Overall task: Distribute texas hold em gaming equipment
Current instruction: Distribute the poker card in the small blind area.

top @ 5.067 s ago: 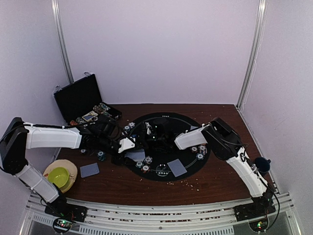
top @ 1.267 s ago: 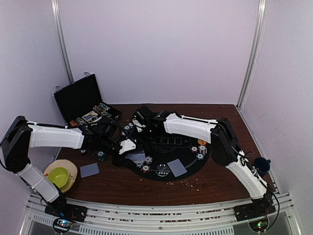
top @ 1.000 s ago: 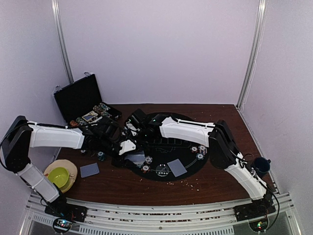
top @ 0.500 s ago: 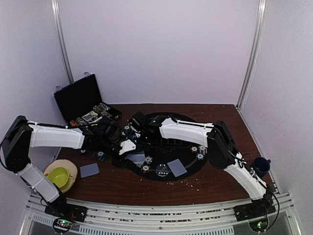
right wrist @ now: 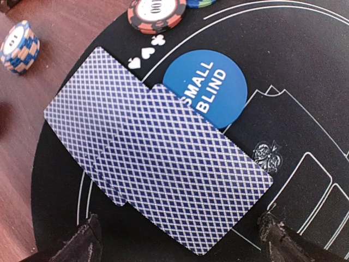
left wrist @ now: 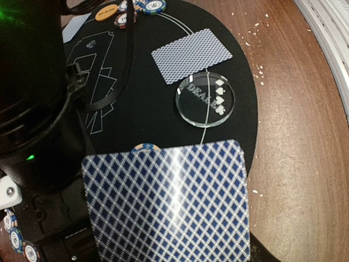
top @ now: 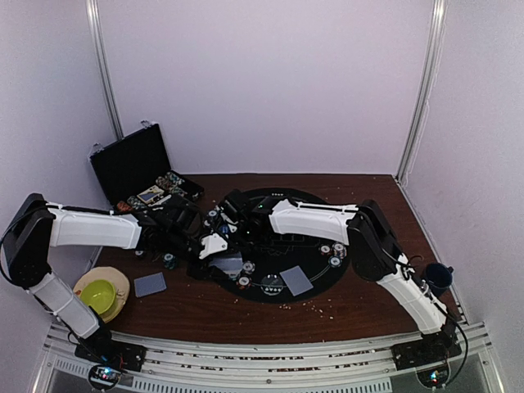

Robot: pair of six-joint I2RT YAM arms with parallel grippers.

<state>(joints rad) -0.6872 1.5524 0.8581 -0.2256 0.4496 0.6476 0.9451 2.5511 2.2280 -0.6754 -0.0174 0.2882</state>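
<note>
Your right pincer [right wrist: 180, 240] stands with its jaws wide apart and nothing between them, one fingertip at either side of the near end of two playing cards [right wrist: 158, 147]. These cards lie face down on the black mat [right wrist: 305, 71], staggered one over the other. Their long axis runs on a diagonal, from the mat's edge by the bare counter [right wrist: 65, 22] towards the printed boxes. The inner card's edge covers part of the blue small-blind disc [right wrist: 210, 87]. A red chip [right wrist: 155, 11] lies beyond the disc, and a blue chip stack [right wrist: 19, 43] stands off the mat. I judge the step in hand to be the laying of this seat's pair. To do it well, raise the pincer straight up, jaws kept wide, so that neither fingertip drags a corner. Your left pincer [top: 214, 246] appears clamped on a further card [left wrist: 169, 207], held face down above the mat, its long axis up and down the wrist view, near the clear dealer disc [left wrist: 205, 99].
</note>
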